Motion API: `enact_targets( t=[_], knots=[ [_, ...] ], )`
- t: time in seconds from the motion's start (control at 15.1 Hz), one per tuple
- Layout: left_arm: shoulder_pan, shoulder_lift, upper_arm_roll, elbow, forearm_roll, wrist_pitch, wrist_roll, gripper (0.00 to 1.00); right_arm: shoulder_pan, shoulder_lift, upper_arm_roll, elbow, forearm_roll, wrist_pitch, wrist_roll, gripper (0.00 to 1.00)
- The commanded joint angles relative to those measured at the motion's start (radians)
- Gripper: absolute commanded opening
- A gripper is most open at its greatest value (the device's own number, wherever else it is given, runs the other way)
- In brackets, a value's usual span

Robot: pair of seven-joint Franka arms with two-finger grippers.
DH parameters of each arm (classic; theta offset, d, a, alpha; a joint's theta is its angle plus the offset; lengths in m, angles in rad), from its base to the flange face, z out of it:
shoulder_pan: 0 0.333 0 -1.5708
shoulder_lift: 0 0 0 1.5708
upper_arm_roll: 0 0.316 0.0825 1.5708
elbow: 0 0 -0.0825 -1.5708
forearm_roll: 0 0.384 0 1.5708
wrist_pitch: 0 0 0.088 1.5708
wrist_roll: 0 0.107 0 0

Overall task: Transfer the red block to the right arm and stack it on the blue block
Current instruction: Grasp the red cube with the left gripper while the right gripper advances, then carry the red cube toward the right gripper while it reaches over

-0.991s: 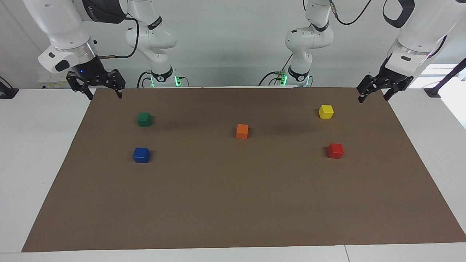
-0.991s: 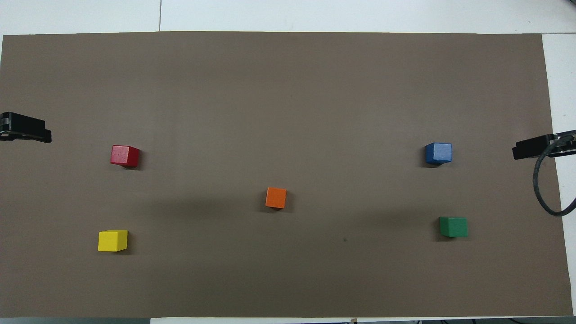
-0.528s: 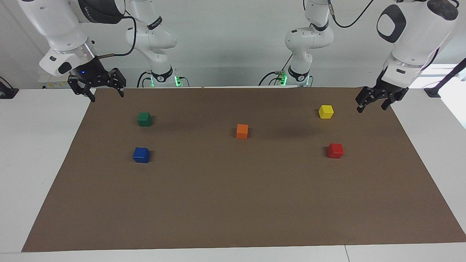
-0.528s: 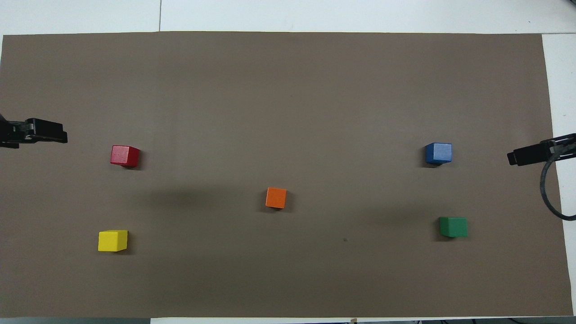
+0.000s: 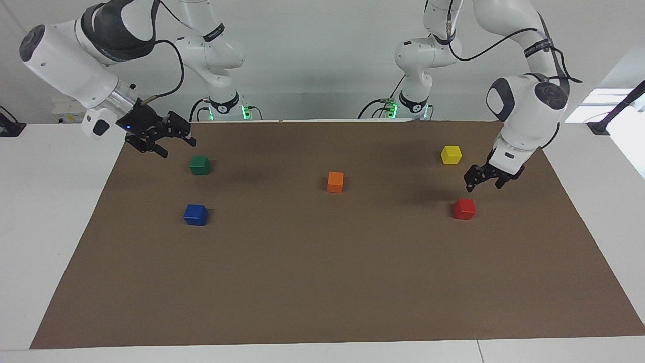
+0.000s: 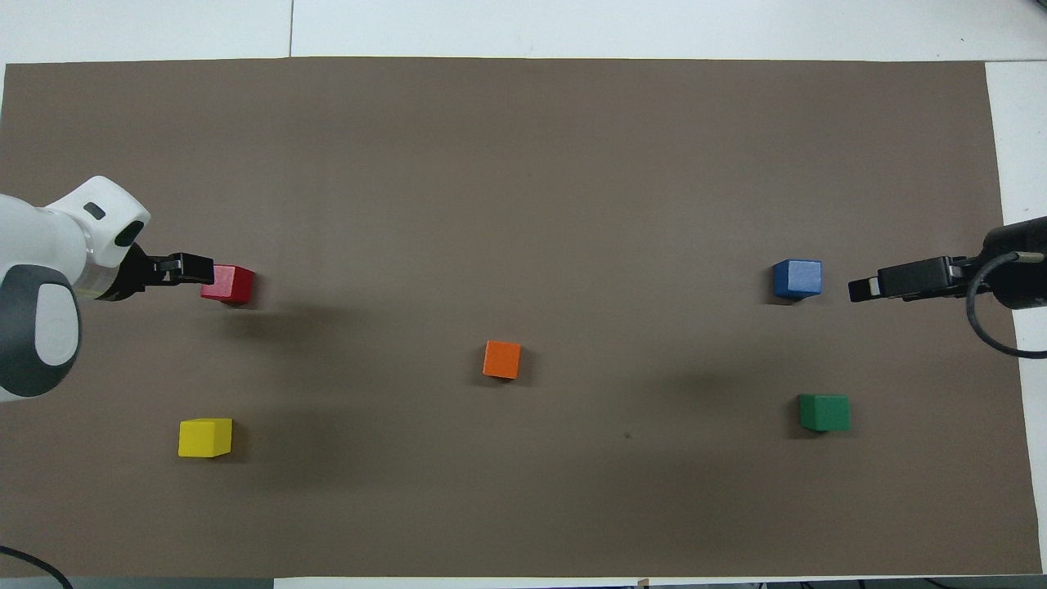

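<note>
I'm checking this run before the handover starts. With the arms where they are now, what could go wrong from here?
1. The left gripper hangs open, above the red block and off to one side; if it descends without centring, a finger could knock the block away.
2. The yellow block sits beside that arm's path and could be brushed.
3. The right gripper is open in the air by the blue block, which lies farther from the robots than the green block; it might bump blue later.

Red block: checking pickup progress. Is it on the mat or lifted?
On the mat. The red block sits flat; the open left hand hangs above, not touching.
</note>
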Motion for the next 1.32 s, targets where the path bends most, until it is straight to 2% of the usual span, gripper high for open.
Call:
enact_targets(
  t=[0.0,0.33,0.59,0.66,0.73,0.79,0.99,1.12,1.25],
  knots=[
    [-0.007,0.034,0.003,-0.036,0.005,0.094,-0.003,1.0,-0.028,0.059,0.011,-0.029,0.177,0.025,-0.088,1.0],
    [-0.025,0.092,0.003,-0.036,0.003,0.147,-0.003,1.0,-0.009,0.081,0.011,-0.163,0.559,0.075,-0.194,1.0],
    [-0.037,0.134,0.003,-0.036,0.005,0.156,-0.002,1.0,0.053,0.112,0.013,-0.195,0.754,0.074,-0.254,1.0],
    [-0.039,0.14,0.003,-0.033,0.003,0.163,-0.005,0.79,0.07,0.122,0.014,-0.21,0.832,0.074,-0.272,1.0],
    [-0.037,0.143,0.003,-0.013,0.003,0.135,-0.011,0.12,0.093,0.153,0.014,-0.22,0.927,0.068,-0.309,1.0],
    [-0.037,0.147,0.003,0.025,0.003,0.083,-0.008,0.0,0.106,0.196,0.014,-0.22,0.998,0.056,-0.361,1.0],
    [-0.036,0.171,0.002,0.16,-0.021,-0.081,-0.024,0.0,0.163,0.291,0.02,-0.211,1.144,-0.003,-0.452,1.0],
    [-0.033,0.157,0.002,0.261,-0.082,-0.262,-0.038,0.0,0.208,0.355,0.02,-0.162,1.212,-0.093,-0.452,1.0],
    [-0.039,0.123,-0.003,0.348,-0.159,-0.428,-0.18,0.0,0.222,0.369,0.037,-0.149,1.279,-0.147,-0.449,1.0]
  ],
)
